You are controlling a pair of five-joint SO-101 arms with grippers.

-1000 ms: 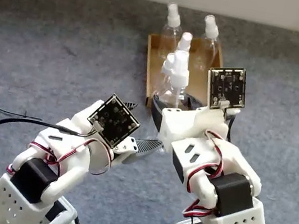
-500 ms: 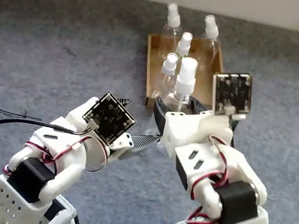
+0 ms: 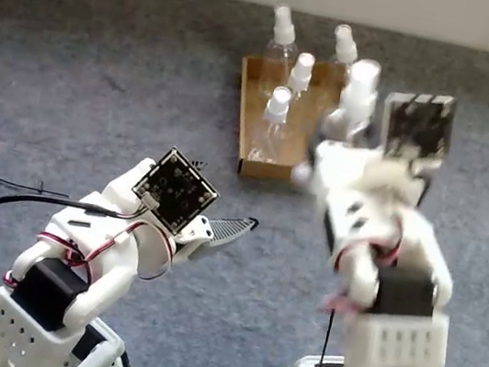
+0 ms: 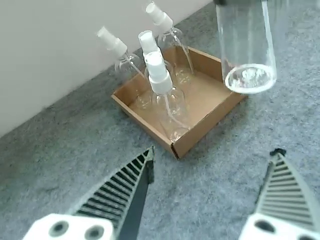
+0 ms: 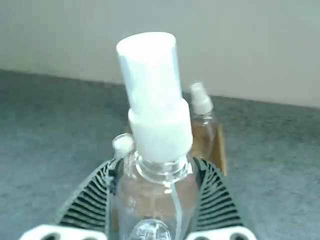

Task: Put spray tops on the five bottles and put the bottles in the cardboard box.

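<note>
Holding item: the right gripper (image 5: 156,187), fingers (image 5: 95,200) closed around the body of one clear bottle (image 5: 152,205), spray top (image 5: 152,95) fitted and pointing up.

- Location of held bottle: lifted off the surface (image 3: 103,77), beside the right-hand side of the cardboard box (image 3: 265,168). Whether its base hangs over the inside or over the wall cannot be told.
- Box contents: four bottles (image 4: 167,102) with spray tops on, standing close together, open floor left on the side nearest the held bottle.
- Left gripper (image 4: 214,152): fingers spread wide, holding nothing, hanging over the surface in front of the box.

Hazards, as judged:
- Base landing on the box wall instead of inside it. Cause: lowering before the bottle is centred over the open floor. Likely result: a tipped bottle or a shoved box.
- Striking a neighbouring spray top. Cause: tight spacing, so a small sideways drift could topple a standing bottle.
- Slipping in the grasp. Cause: smooth, rounded clear walls, with the bottle held near its shoulder and a tall top above.
- Falling over on release. Cause: opening while tilted or not yet seated.
</note>
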